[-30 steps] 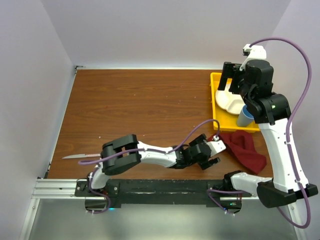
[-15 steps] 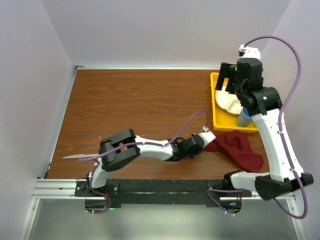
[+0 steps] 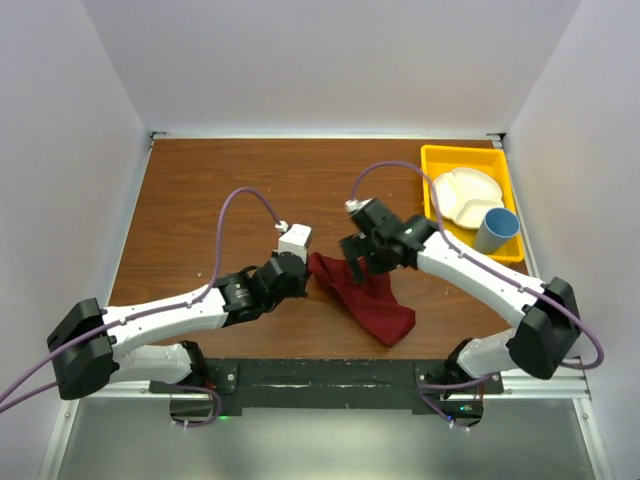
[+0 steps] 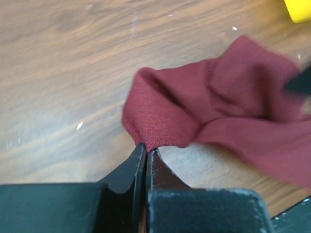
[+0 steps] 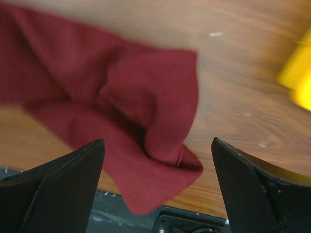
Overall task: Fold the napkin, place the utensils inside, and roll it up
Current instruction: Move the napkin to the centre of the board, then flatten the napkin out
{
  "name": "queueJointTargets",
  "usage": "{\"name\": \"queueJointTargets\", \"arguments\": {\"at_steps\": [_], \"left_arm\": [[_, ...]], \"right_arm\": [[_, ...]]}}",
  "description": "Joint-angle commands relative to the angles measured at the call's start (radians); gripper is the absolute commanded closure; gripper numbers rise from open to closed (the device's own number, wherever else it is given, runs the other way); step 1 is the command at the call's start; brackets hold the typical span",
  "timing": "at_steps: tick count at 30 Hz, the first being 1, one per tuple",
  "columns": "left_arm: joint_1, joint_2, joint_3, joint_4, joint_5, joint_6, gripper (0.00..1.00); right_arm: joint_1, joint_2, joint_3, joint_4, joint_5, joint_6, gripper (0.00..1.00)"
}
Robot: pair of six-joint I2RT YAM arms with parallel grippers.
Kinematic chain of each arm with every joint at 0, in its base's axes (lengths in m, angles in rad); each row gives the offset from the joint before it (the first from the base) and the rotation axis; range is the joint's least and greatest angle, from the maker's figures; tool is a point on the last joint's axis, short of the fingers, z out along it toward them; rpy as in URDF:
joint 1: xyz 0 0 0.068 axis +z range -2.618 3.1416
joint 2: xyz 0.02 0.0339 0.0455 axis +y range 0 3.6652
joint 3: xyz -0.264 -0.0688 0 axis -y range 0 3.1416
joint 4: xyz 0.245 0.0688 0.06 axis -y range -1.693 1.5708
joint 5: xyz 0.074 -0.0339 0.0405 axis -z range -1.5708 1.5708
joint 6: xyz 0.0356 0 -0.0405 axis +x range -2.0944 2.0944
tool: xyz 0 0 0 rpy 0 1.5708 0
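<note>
While left jaws pinch the napkin (image 3: 378, 308), right jaws hover above — spread wide.

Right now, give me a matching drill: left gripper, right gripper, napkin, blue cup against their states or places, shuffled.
1 left gripper
2 right gripper
3 napkin
4 blue cup

a open over the napkin
b standing in the yellow tray
c bunched on the table
d shut on a napkin corner

Pairs: 1-d, 2-a, 3-c, 4-b
</note>
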Motion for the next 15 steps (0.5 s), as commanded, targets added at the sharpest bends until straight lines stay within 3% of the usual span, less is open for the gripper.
{"name": "queueJointTargets", "arguments": {"at_steps": [1, 5, 7, 15], "left_arm": [[0.005, -0.038, -0.060, -0.041, -0.052, -0.128, 1.00], [0.013, -0.032, -0.053, -0.076, -0.067, -0.143, 1.00], [0.013, -0.031, -0.042, -0.091, -0.075, -0.163, 1.00], [0.022, -0.122, -0.056, -0.131, -0.098, -0.214, 1.00]], "right_arm": [[0.202, 0.057, 0.020, 0.160, -0.027, -0.033, 0.06], [0.355, 0.152, 0.048, 0.215, 0.010, -0.081, 0.06], [0.368, 0.193, 0.039, 0.255, 0.030, -0.078, 0.08], [0.371, 0.247, -0.056, 0.373, 0.079, -0.037, 0.47]]}}
